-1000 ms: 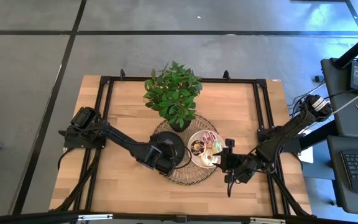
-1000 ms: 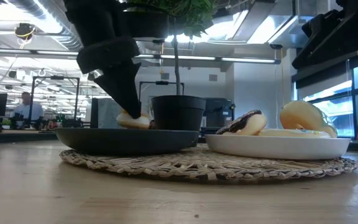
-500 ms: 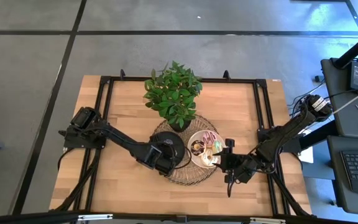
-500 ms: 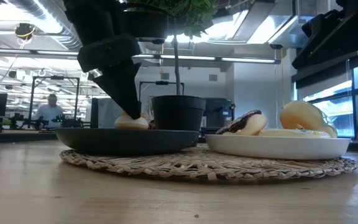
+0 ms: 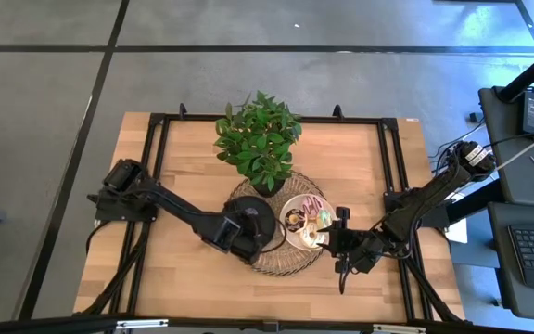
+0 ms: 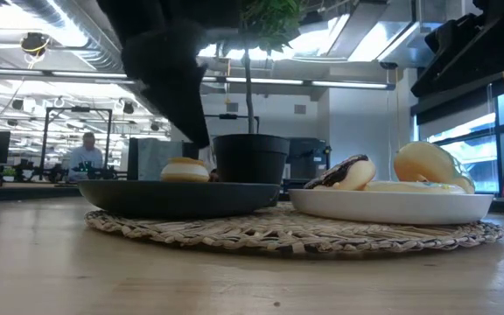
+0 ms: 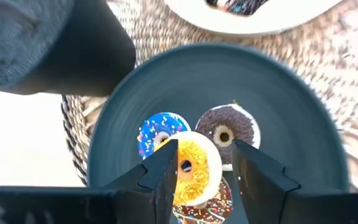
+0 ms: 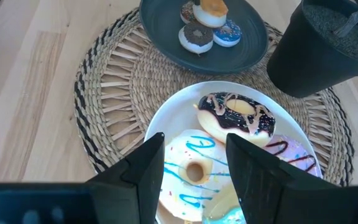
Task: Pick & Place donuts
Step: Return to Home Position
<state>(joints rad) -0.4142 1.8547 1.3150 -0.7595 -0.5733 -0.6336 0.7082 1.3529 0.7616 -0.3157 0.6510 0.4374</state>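
A round black plate (image 7: 291, 124) on a woven mat holds several small donuts: blue-sprinkled (image 7: 157, 132), chocolate (image 7: 225, 132), and a yellow-iced one (image 7: 191, 171) stacked on a sprinkled brown one (image 7: 201, 208). My left gripper (image 7: 205, 149) is open just above the yellow-iced donut (image 6: 185, 169), its fingers clear of it. The white plate (image 8: 160, 118) holds larger donuts: chocolate-iced (image 8: 236, 118), white with blue stripes (image 8: 194, 168), and pink (image 8: 294, 155). My right gripper (image 8: 194, 143) hovers open over the white plate's near right side (image 5: 334, 237).
A potted plant (image 5: 260, 139) in a black pot (image 6: 250, 157) stands at the far edge of the woven mat (image 5: 281, 262), close behind both plates. Bare wooden table lies left, right and near of the mat. People move in the room beyond the table.
My left gripper has let go of the yellow-iced donut and risen straight off it. The donut stays where it was, on the pile on the black plate. My right gripper has kept still.
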